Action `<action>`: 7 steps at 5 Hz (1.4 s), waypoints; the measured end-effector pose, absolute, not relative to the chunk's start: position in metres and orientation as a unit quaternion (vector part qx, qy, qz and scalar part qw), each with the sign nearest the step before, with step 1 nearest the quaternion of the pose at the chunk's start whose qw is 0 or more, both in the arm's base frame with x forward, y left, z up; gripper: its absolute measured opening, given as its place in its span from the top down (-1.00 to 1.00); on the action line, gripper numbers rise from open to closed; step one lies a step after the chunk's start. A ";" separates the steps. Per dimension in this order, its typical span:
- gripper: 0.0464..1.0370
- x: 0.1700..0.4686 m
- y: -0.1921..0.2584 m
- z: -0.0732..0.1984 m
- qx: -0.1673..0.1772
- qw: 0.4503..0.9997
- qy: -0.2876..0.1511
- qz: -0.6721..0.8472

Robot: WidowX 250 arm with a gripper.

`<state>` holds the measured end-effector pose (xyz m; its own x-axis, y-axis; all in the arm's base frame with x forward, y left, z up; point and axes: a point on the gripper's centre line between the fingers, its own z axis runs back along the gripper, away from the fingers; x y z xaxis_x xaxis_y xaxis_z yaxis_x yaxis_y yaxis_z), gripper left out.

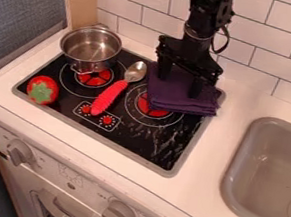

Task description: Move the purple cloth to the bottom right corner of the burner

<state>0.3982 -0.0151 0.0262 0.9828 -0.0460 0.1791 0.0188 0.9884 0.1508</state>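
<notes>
One folded purple cloth (179, 104) lies at the rear right of the black stovetop (144, 149), black two-finger gripper (178, 84) over it, jaws wide apart, red-handled metal spoon (111, 95) between cloth and silver pot (91, 50).

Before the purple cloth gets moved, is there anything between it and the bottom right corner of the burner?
Nothing visible stands between the cloth and that corner of the burner. The spoon lies off to the left of that path.
</notes>
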 end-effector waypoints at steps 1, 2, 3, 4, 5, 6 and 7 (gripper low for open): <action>-0.93 0.408 -0.017 0.024 0.040 0.996 -0.083 0.008; -0.93 0.411 -0.012 0.020 0.030 0.997 -0.070 0.019; -0.93 0.407 -0.008 0.013 0.034 0.998 -0.052 0.021; -0.93 0.396 -0.008 0.009 0.050 0.997 -0.052 0.003; -0.93 0.382 -0.012 0.008 0.067 0.995 -0.064 -0.028; -0.93 0.353 -0.010 0.008 0.079 0.993 -0.066 -0.056; -0.93 0.328 -0.004 0.009 0.087 0.991 -0.069 -0.074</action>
